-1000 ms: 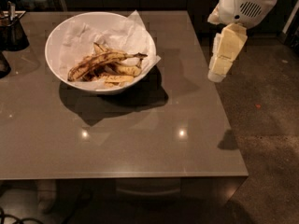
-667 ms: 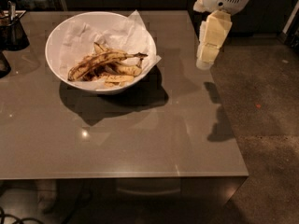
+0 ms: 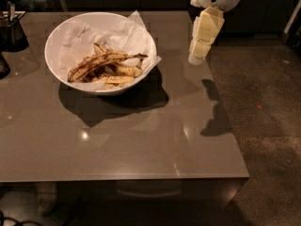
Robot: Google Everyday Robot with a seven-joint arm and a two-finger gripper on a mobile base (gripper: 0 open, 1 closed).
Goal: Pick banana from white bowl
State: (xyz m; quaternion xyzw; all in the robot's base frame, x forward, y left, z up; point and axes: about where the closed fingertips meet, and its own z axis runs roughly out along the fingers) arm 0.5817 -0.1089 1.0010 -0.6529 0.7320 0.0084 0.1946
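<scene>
Camera view: a grey glossy counter (image 3: 141,149) is seen, with a dark speckled floor (image 3: 270,126) at its right side. A small dark container (image 3: 11,32) is placed at the far left edge. The banana (image 3: 101,61) is laid in the white bowl (image 3: 52,65), over crumpled paper (image 3: 84,34) and shorter pieces (image 3: 120,79). The hand (image 3: 197,55) is held above the counter's far right edge, well apart from the banana, to the right of the bowl; whether it is clenched or released cannot be told

Streaked banana (image 3: 101,62) in white bowl (image 3: 51,66), hand (image 3: 196,59) apart
</scene>
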